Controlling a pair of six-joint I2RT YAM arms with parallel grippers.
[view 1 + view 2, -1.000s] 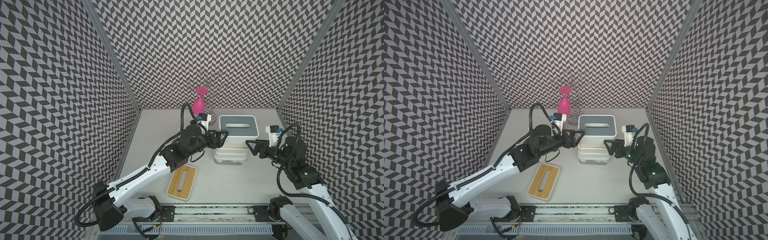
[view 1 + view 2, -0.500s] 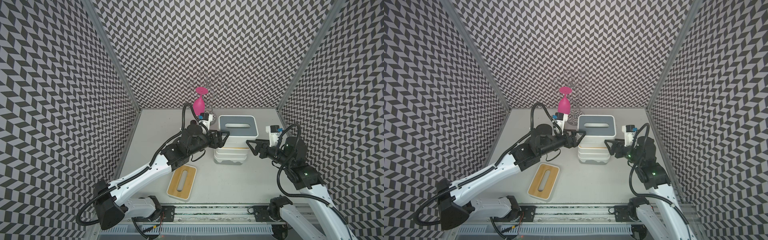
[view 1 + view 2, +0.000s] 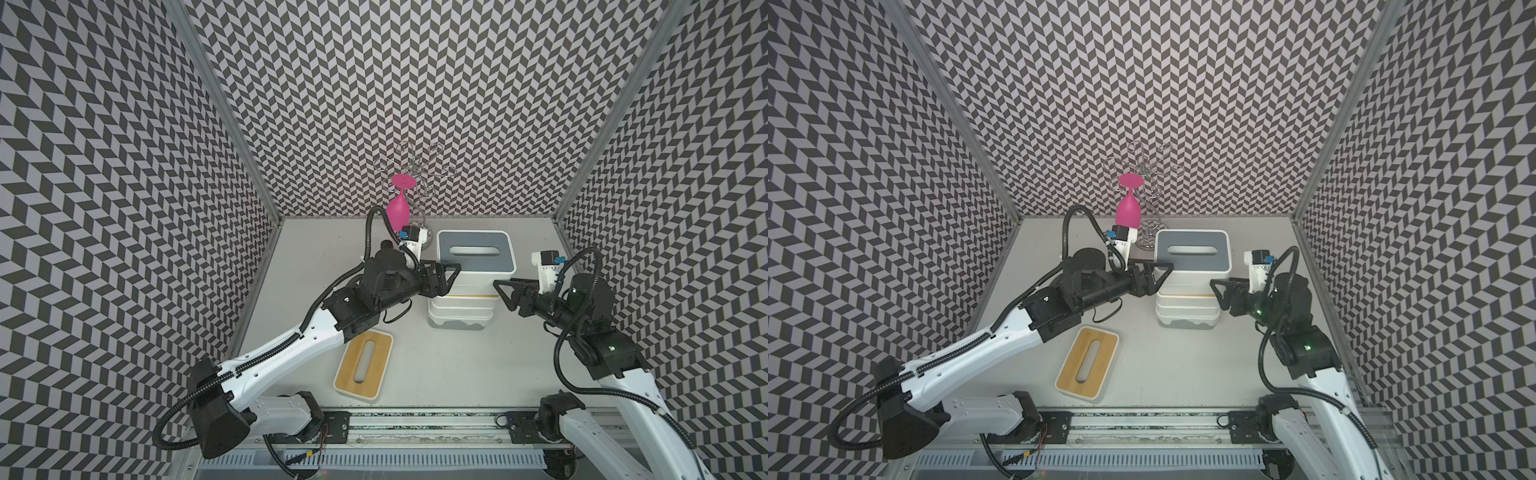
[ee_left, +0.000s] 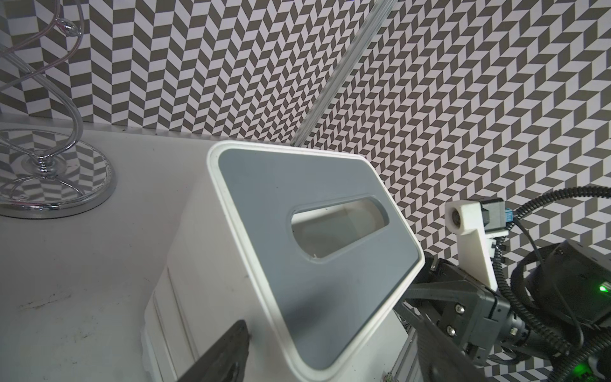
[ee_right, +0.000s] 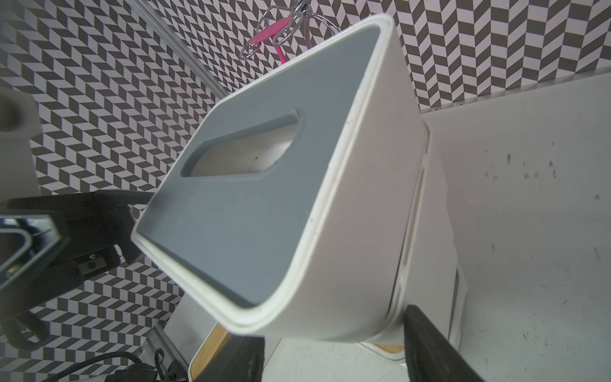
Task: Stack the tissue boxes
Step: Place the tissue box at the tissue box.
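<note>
In both top views I count one stack [image 3: 461, 309] of tissue boxes mid-counter [image 3: 436, 365] and one loose tan-lidded box [image 3: 380, 365] lying flat nearer the front, well apart from it. One grey-lidded box [image 3: 473, 262] tops the stack and one tan lid edge shows beneath; the white tiers below I cannot count surely. One pink goblet [image 3: 397, 212] hangs upside down at the back. My left end effector [image 3: 453, 279] sits at the grey-lidded box's left end, jaws wide apart, clamping nothing. My right end effector [image 3: 502, 295] is just beside the stack's right side, jaws partly apart and empty.

Left wrist: one finger [image 4: 228, 354] lies at the top box's end wall — touching or not, I cannot tell. One chrome rack [image 4: 49, 185] stands behind.

Right wrist: both fingers show clearly, beside the stack.

Against a second ago, my right jaws have narrowed — the left keep their spread, and the boxes have not moved.
</note>
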